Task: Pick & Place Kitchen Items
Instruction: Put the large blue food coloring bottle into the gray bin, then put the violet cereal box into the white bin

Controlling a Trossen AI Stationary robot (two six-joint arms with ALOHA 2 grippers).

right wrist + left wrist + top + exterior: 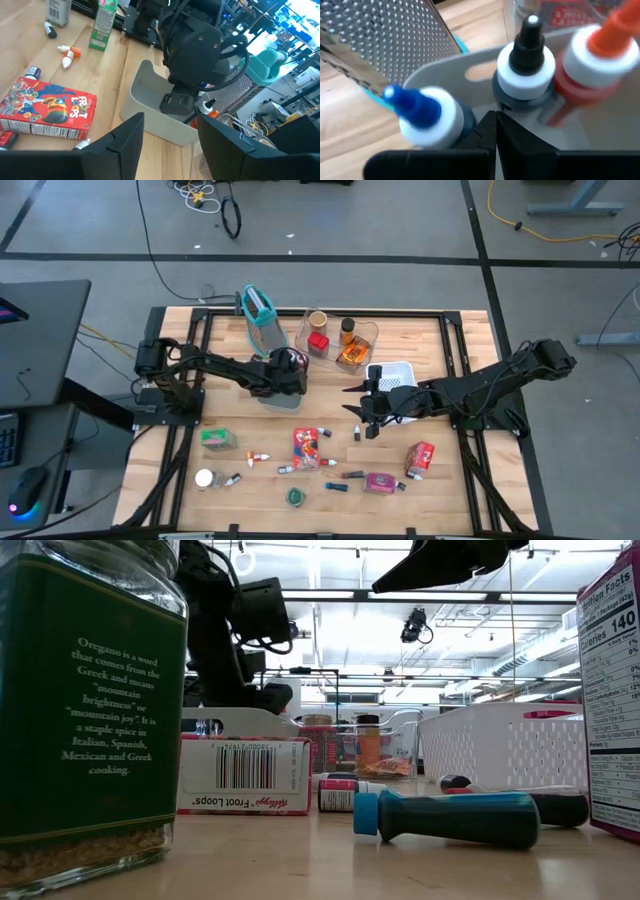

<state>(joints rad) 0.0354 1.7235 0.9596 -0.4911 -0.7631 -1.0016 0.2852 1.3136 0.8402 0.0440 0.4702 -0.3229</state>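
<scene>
Near the centre of the high view, the left gripper reaches down into a pale grey plastic tray on the wooden bench; its fingers are closed together, with nothing visibly between them. Its wrist view shows three small capped vials standing in that tray: a blue-tipped vial, a black-tipped vial and an orange-tipped vial. A perforated metal grater with a teal rim stands just above the tray in the frame.

Right of centre, the right gripper hangs over the bench with its fingers apart and empty, just beside a white slotted basket. A clear plastic tray at upper centre holds an amber jar and a red item.

Across the lower half of the frame lie loose kitchen items: a red Froot Loops box, a green packet, a red carton, a pink packet, a green-labelled oregano jar, a white-lidded jar, and several tiny vials.
</scene>
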